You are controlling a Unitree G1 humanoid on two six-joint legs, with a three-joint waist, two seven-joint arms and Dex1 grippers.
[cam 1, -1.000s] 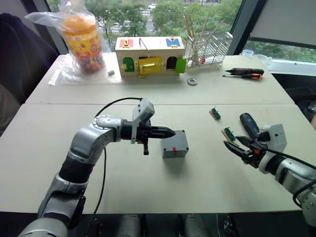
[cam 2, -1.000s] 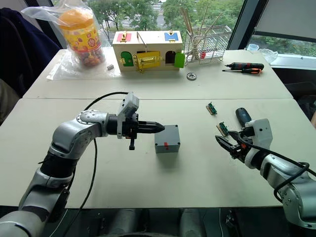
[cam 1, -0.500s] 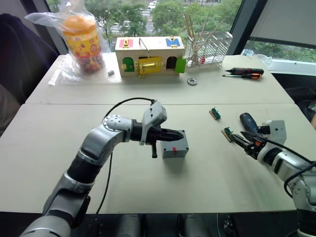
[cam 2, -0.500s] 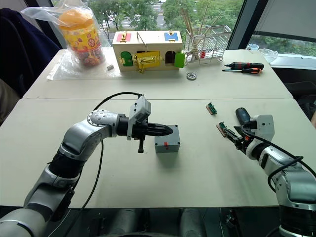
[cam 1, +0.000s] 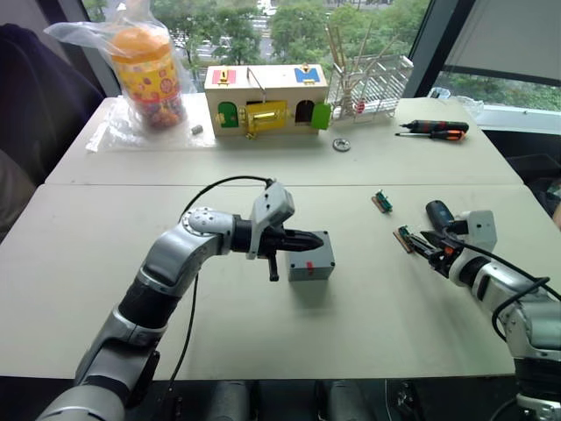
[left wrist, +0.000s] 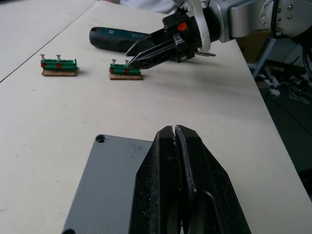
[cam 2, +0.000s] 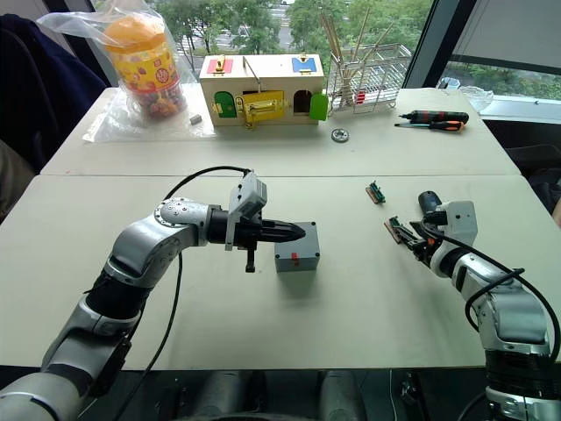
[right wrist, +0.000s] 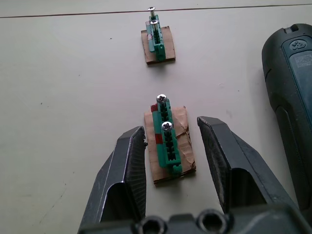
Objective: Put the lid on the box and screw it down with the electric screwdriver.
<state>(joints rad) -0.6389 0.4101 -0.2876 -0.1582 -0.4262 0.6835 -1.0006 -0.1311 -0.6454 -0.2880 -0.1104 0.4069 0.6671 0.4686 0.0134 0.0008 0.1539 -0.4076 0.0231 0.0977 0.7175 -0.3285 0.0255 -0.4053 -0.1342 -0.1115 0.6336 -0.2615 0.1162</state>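
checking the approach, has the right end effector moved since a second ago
Yes. The right end effector has gone forward to the nearer small green screw holder on brown card, lying beside the dark blue cylindrical electric screwdriver.

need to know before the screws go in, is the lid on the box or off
On. The lid lies flat across the top of the box, and the left gripper, fingers shut, rests on it.

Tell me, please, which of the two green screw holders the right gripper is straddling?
The nearer holder, beside the electric screwdriver; the right gripper stands open around it. The other holder lies farther off.
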